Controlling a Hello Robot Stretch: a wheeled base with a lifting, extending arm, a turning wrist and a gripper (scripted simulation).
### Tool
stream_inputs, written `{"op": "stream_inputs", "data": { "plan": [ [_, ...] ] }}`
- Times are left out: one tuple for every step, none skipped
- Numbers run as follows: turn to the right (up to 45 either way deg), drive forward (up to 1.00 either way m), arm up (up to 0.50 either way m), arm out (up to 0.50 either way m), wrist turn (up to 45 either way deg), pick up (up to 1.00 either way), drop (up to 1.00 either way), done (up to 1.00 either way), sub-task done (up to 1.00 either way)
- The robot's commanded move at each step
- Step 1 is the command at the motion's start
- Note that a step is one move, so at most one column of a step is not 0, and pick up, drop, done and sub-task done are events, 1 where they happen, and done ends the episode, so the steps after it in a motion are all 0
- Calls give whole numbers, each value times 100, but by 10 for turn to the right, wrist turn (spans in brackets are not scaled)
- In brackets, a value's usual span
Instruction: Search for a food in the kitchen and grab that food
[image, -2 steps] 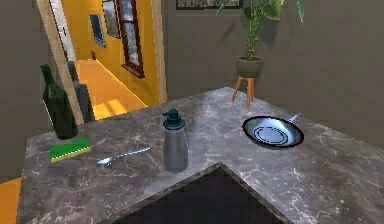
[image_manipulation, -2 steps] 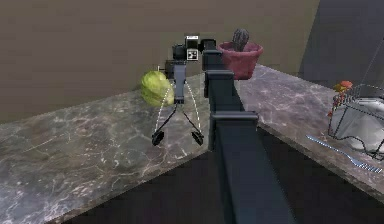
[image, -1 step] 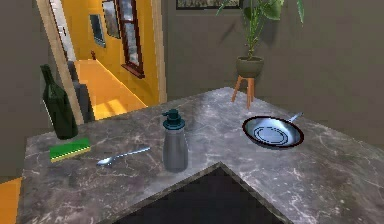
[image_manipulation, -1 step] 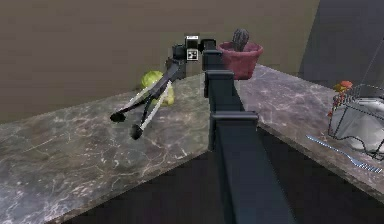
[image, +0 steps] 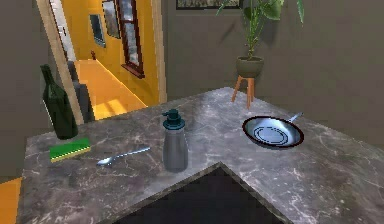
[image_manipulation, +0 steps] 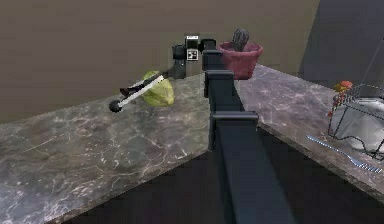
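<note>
While the yellow-green round food (image_manipulation: 160, 92) sits on the marble counter (image_manipulation: 70, 150), the gripper (image_manipulation: 125, 99) is right at it (contact unclear; cannot tell whether it holds anything). Search looks done; grab unconfirmed, lift not yet done. Pink pot (image_manipulation: 240, 58) stands near.

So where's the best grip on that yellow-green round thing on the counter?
Probably across the middle of the yellow-green round thing, coming level from the arm side view's right, as the gripper points: it is rounded, with no handle for the jaws.
</note>
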Motion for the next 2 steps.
{"op": "stream_inputs", "data": {
  "plan": [
    [0, 0, 0, 0, 450, 0, 0, 0, 0],
    [0, 0, 0, 0, 180, 0, 0, 0, 0]
  ]
}}
